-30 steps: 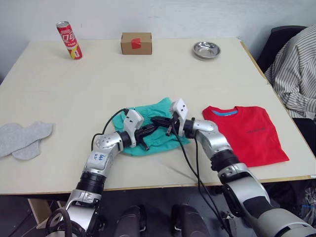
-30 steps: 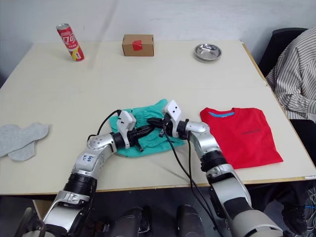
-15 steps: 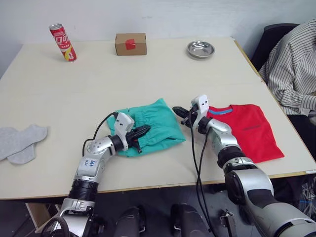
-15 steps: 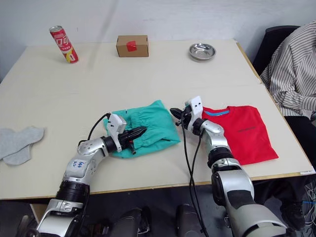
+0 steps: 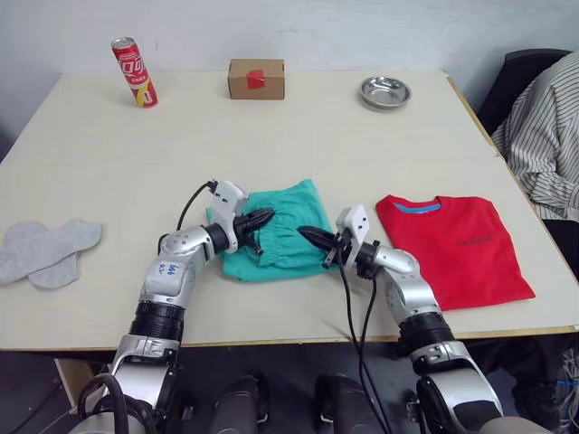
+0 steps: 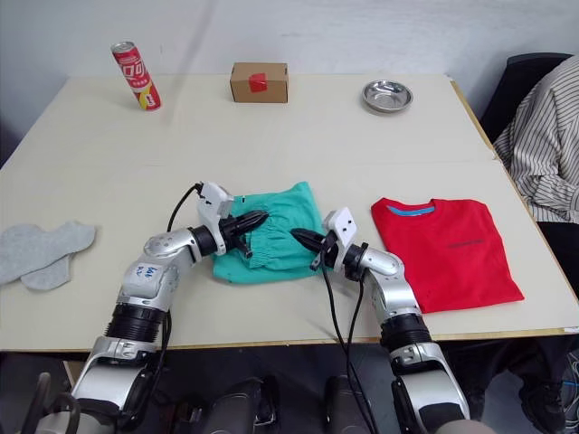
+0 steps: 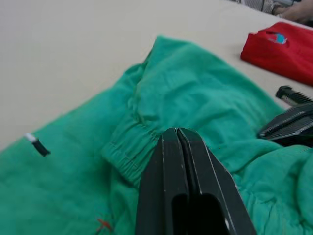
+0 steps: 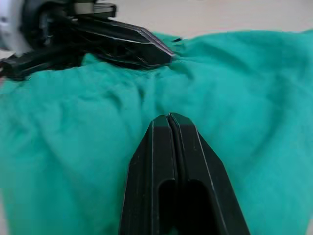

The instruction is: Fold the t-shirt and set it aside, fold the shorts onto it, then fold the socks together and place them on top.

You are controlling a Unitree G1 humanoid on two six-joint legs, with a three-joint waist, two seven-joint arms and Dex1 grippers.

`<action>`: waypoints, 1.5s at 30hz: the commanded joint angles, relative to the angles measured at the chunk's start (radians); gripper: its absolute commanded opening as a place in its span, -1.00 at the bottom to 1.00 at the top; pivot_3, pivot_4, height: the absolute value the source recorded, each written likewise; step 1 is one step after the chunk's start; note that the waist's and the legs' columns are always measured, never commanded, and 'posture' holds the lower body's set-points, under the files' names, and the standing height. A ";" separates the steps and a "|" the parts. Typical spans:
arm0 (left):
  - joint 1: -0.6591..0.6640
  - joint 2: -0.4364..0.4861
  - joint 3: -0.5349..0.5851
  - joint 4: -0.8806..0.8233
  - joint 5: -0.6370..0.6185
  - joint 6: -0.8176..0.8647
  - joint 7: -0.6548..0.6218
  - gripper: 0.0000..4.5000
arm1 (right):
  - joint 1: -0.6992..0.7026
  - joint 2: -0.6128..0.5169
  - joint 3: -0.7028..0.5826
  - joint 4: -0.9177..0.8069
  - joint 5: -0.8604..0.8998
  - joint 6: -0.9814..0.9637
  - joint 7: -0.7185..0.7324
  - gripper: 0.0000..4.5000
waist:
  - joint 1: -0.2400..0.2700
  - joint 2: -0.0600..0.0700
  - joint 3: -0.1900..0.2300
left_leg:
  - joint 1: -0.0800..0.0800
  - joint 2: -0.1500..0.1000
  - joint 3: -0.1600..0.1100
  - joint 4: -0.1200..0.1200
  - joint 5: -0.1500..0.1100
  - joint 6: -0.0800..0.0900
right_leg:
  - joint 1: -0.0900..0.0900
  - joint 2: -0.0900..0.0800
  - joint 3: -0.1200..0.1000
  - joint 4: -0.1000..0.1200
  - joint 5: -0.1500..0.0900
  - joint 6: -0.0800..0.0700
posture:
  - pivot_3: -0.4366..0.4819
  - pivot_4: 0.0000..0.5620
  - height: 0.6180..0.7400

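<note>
Both closed and empty, left end effector [image 5: 260,217] and right end effector [image 5: 312,239] press the shorts [image 5: 280,237] flat, t-shirt [image 5: 455,245] parked at 3 o'clock.

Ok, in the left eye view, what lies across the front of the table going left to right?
Socks → left claw → shorts → right claw → t-shirt.

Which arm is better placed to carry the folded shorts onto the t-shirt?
Probably the right. The right gripper, shut, sits at the shorts' edge nearest the t-shirt; the left gripper, shut too, is on their far side.
</note>
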 commanded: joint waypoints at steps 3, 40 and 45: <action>0.050 0.018 0.003 -0.024 -0.007 -0.049 -0.055 -1.00 | 0.019 -0.059 -0.074 -0.184 0.159 0.158 0.041 -0.98 | -0.003 0.000 0.000 | 0.000 0.000 0.000 0.000 0.000 0.000 | 0.000 0.000 0.000 0.000 0.000 0.000 | -0.05 -0.47 1.00; 0.127 0.100 0.063 -0.161 -0.129 -0.231 -0.300 -0.82 | -0.572 -0.342 0.060 0.039 0.349 1.356 0.473 -1.00 | 0.003 0.001 0.001 | -0.005 0.000 -0.002 0.002 -0.002 0.002 | -0.004 -0.003 -0.002 0.000 -0.001 -0.002 | -0.05 -0.47 1.00; 0.208 0.184 0.082 -0.433 -0.252 -0.090 -0.349 -0.15 | -0.520 -0.678 -0.005 -0.175 0.496 1.485 0.584 -1.00 | 0.001 0.002 0.001 | -0.006 -0.001 -0.002 0.001 -0.005 0.002 | -0.004 -0.004 -0.003 -0.004 0.000 -0.001 | -0.05 -0.47 1.00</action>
